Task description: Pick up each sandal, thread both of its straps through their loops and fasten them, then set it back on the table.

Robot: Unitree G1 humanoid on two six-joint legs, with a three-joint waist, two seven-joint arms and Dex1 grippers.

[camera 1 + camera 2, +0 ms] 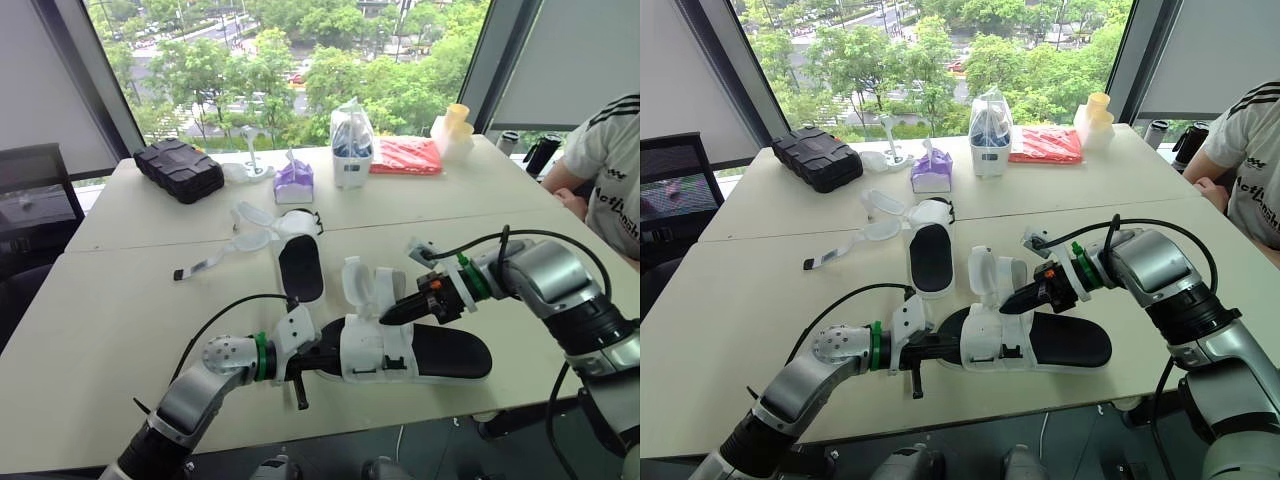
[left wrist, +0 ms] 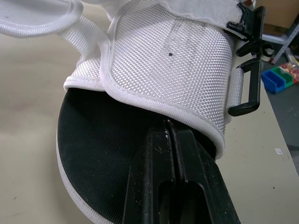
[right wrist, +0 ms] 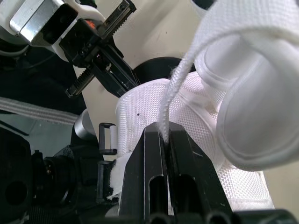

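At the far left a black chair (image 1: 35,200) stands beside the table (image 1: 120,300). A black hard case (image 1: 179,169) sits on the back part of the table, with a purple pouch (image 1: 294,181) further along.

Down at the front edge, the left gripper (image 1: 320,362) reaches in at the toe of the near sandal (image 1: 440,352), which lies flat on the table with its black footbed up. The left gripper's fingers (image 2: 161,154) are pressed tight together and lie over the footbed. Their tips are right at the hem of the white toe strap (image 2: 163,60). No webbing is nipped between them. Black plastic loops (image 2: 250,86) hang at that strap's side.

Just behind it, the far sandal (image 1: 300,262) rests on the table with its white straps splayed open.

Behind that stand a white bag (image 1: 351,145), a red packet (image 1: 405,156) and a stack of pale cups (image 1: 455,130).

The right gripper (image 1: 385,318) comes in from the right over the near sandal. Its fingers (image 3: 154,158) are closed on the thin edge of a loose white strap (image 3: 187,70) that stands up and curls over above the sandal's middle.

At the far right a person in a white shirt (image 1: 605,160) sits by the table's corner.
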